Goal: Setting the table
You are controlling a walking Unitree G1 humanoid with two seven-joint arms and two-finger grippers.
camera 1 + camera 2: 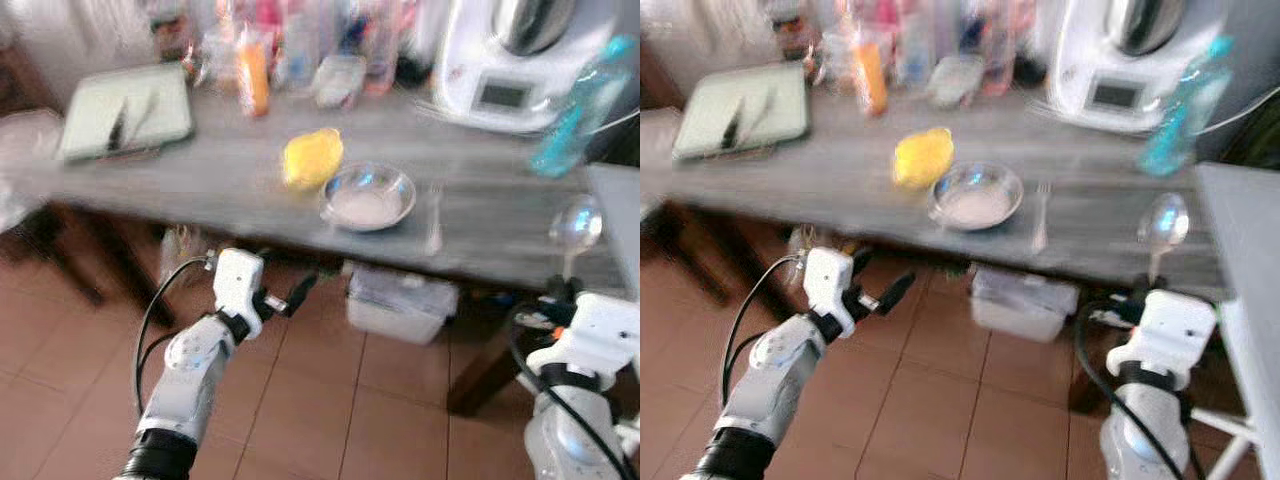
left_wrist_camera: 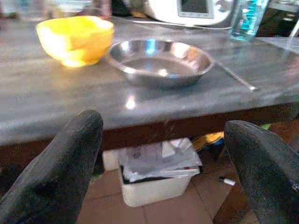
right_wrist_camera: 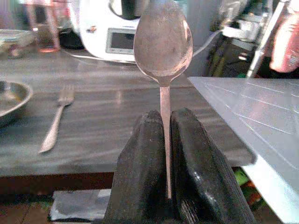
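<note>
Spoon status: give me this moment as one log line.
right gripper: shut on spoon, upright | left gripper: open, in front of table edge | fork beside steel bowl

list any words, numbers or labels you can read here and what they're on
None can be read.
White kitchen machine: its small display is lit, but the content is too blurred to read.
Blue bottle: any label is smeared by motion blur.
Orange bottle among other blurred bottles and jars at the back of the table: nothing legible.
Spoon, held by the right gripper: no marking.
</note>
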